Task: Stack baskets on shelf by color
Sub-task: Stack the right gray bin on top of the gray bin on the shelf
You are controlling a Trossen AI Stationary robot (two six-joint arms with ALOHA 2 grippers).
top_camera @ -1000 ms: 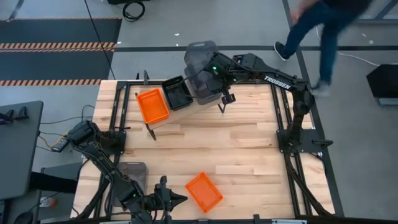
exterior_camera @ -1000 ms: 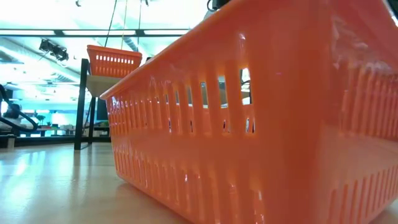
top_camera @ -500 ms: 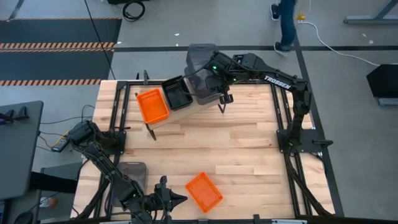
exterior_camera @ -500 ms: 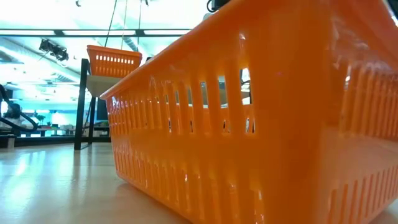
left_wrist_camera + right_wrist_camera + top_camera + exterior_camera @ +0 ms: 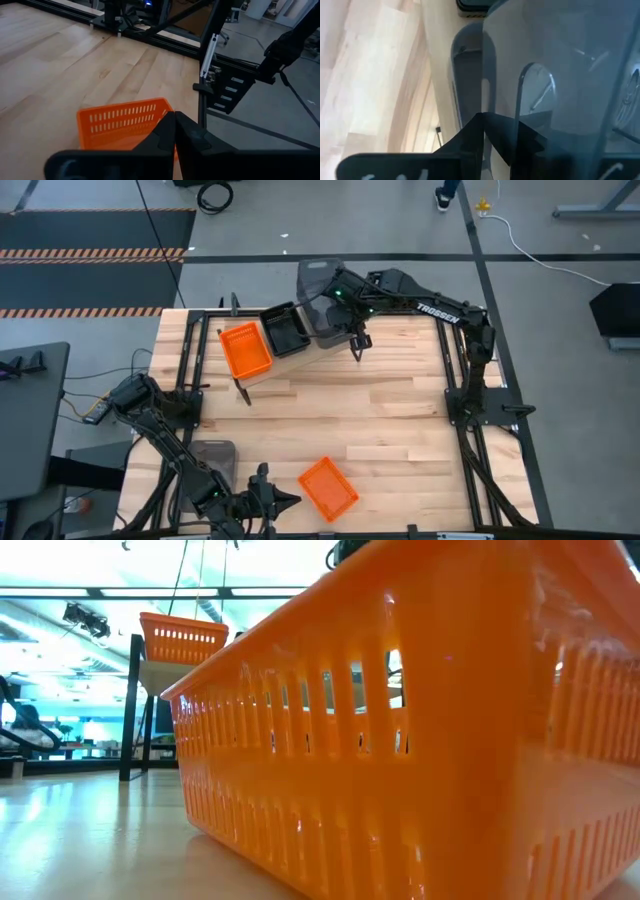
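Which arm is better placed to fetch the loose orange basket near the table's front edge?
Left. The left gripper rests shut right beside that orange basket, while the right gripper is across the table at the grey basket on the shelf.

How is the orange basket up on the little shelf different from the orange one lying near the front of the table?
The orange basket on the shelf sits raised on the wooden board, right beside a black basket; the orange basket on the table lies low on the slatted tabletop, alone. The shelf one lines up with the shelf's edges; the table one lies turned at an angle. Both are bright orange, rectangular, open side up and empty.
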